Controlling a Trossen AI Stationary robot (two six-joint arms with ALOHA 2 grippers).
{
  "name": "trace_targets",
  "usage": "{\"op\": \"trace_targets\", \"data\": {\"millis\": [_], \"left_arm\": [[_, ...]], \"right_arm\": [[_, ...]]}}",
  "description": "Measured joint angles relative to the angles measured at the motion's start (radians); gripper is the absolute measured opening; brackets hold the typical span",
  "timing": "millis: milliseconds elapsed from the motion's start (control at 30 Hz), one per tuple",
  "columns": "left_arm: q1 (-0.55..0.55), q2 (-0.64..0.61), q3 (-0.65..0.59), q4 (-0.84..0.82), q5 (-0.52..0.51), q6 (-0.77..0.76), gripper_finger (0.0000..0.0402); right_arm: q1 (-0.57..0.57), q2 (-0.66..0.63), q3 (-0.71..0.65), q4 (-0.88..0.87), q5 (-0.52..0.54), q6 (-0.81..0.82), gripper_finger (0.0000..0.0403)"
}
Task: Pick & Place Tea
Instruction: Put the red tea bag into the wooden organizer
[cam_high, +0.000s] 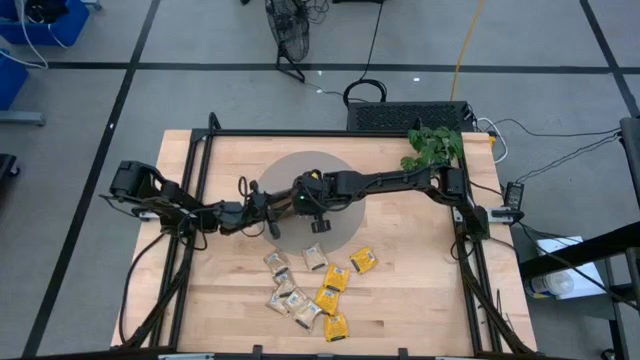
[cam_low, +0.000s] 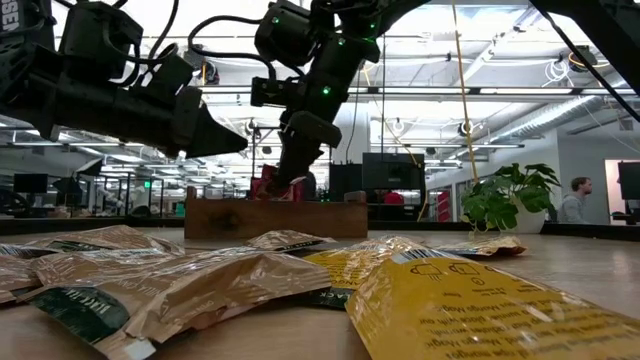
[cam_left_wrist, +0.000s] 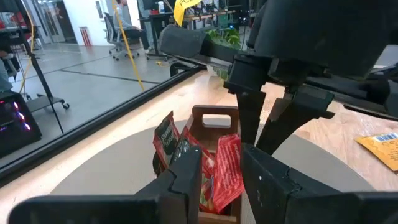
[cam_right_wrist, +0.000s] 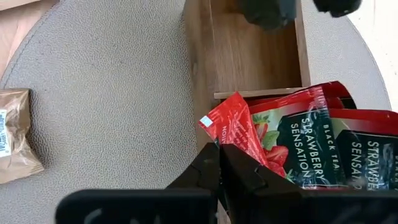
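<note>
The long wooden tray (cam_low: 275, 218) stands on the grey round mat (cam_high: 340, 170). Red tea sachets (cam_right_wrist: 323, 143) stand in its middle compartment, and the end compartment (cam_right_wrist: 255, 50) is empty. My right gripper (cam_right_wrist: 222, 165) comes down over the tray, shut on another red sachet (cam_right_wrist: 239, 127). My left gripper (cam_left_wrist: 222, 177) hovers level above the tray's left end, with a narrow gap between its fingers and nothing in it. Several beige (cam_high: 283, 265) and yellow (cam_high: 335, 280) sachets lie flat on the table near its front edge. My right gripper pinches the red sachet by one edge (cam_right_wrist: 233, 144) between its two fingers. The fingers slant down from the table's right side. The sachet is tilted below them, against the other red sachets in the tray's middle compartment. Whether it rests on the tray floor is hidden.
A potted plant (cam_high: 432, 145) stands at the table's far right corner. Both arms crowd the space over the mat. The loose sachets fill the near middle of the table (cam_high: 230, 300), with bare wood to either side. A person (cam_low: 575, 200) stands in the room beyond.
</note>
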Motion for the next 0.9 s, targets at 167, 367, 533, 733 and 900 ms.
{"op": "trace_targets", "data": {"millis": [167, 367, 533, 733, 900], "left_arm": [[0.0, 0.0, 0.0, -0.009, 0.001, -0.009, 0.0115], [0.0, 0.0, 0.0, -0.01, 0.001, -0.013, 0.0115], [0.0, 0.0, 0.0, -0.01, 0.0, -0.014, 0.0115], [0.0, 0.0, 0.0, -0.012, 0.0, -0.017, 0.0115], [0.0, 0.0, 0.0, -0.012, 0.0, -0.026, 0.0115]], "right_arm": [[0.0, 0.0, 0.0, -0.01, 0.002, 0.01, 0.0058], [0.0, -0.008, -0.001, 0.005, 0.109, 0.023, 0.0134], [0.0, -0.015, 0.0, 0.031, 0.112, 0.019, 0.0173], [-0.001, -0.014, 0.0, 0.06, 0.166, -0.003, 0.0191], [-0.002, -0.014, 0.0, 0.079, 0.271, -0.034, 0.0189]]}}
